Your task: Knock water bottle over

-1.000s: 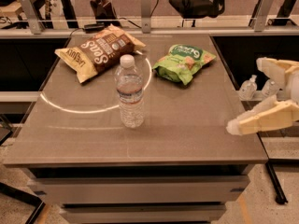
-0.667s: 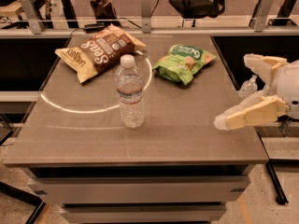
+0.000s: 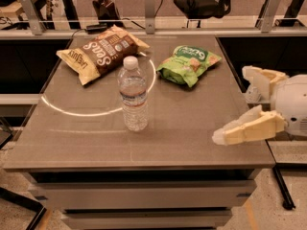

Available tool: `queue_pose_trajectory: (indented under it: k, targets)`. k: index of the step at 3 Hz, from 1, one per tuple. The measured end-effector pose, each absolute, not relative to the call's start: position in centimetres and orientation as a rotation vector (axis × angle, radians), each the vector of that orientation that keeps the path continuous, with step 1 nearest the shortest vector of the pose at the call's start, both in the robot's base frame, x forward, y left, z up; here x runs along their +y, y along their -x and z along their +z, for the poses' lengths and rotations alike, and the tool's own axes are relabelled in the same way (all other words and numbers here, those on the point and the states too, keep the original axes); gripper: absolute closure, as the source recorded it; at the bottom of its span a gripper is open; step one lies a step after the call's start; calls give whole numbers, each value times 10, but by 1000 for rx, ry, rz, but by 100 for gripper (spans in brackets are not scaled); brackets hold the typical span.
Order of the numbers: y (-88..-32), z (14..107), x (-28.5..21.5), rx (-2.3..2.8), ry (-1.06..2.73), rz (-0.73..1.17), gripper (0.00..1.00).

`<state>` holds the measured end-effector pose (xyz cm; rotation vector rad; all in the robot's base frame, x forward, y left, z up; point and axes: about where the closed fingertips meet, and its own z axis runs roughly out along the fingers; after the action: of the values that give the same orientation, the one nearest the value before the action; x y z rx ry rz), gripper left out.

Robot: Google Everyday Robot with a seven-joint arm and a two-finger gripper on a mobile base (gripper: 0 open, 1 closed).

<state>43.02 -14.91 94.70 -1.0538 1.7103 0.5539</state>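
Farthest to the left of my end effector, toward the back of the table, lies a crinkled brown snack bag with white lettering (image 3: 100, 51), flat and turned at an angle. A thin bright arc of reflected light (image 3: 72, 111) curves across the tabletop in front of it.

Nearer to me, still well to the left of my end effector, stands the clear ribbed plastic water bottle with a white screw cap (image 3: 134, 95). It is upright near the middle of the grey-brown table (image 3: 192, 143), apart from both bags, and its pale label band faces the camera.

Left of my end effector and farther back rests a green snack bag (image 3: 188, 63), lying flat. It sits behind the straight line from my end effector to the bottle, not on it.

My cream-coloured two-finger end effector (image 3: 230, 104) is at the table's right edge, toward the front corner. Its fingers are spread wide with nothing between them. The lower finger (image 3: 244, 131) points left over the tabletop toward the bottle, and the upper finger (image 3: 261, 75) is farther back.
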Motion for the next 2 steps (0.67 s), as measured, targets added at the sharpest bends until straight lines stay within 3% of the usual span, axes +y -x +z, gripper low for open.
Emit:
queue_pose_trajectory:
  k: [2]
  targets:
    - [-418, 921, -86, 1539, 1140, 759, 0]
